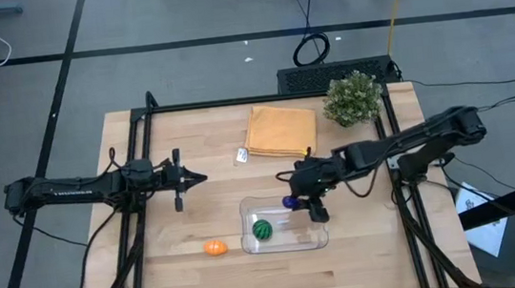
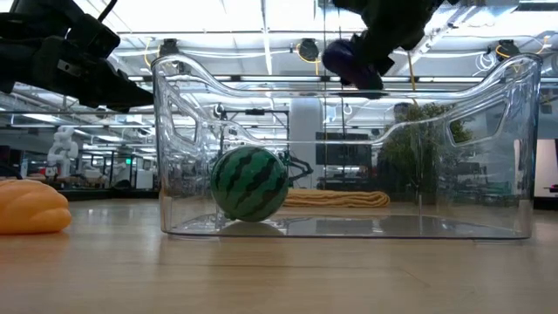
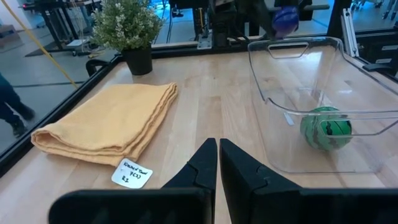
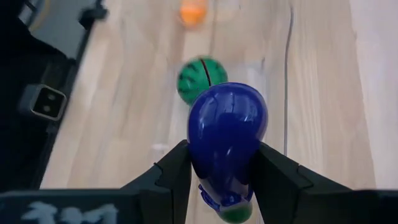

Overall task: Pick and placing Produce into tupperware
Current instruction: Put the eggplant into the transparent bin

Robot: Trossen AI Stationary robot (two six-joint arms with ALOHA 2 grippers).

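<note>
The clear tupperware point(image 1: 285, 238) stands near the table's front edge, with the green striped ball point(image 1: 263, 230) resting on its floor at its left end. An orange piece point(image 1: 215, 248) lies on the table left of it. My right gripper point(image 1: 294, 200) hangs over the tupperware's far rim, shut on the purple-blue eggplant point(image 4: 227, 134). My left gripper point(image 3: 218, 163) is shut, with nothing between its fingers, at the table's left, above the wood. My right gripper pinches the eggplant between its two fingers at its narrower stem half point(image 4: 219, 171). The fingers slant down from the table's right and lie along the eggplant. Its rounded end sticks out past the fingertips. The eggplant is lifted clear, above the tupperware's far rim point(image 2: 349, 65).
A folded orange-tan cloth point(image 1: 280, 130) with a small white label point(image 1: 241, 155) beside it lies at the table's back. A potted plant point(image 1: 353, 98) stands at the back right corner. Black frame rails run along the table's sides.
</note>
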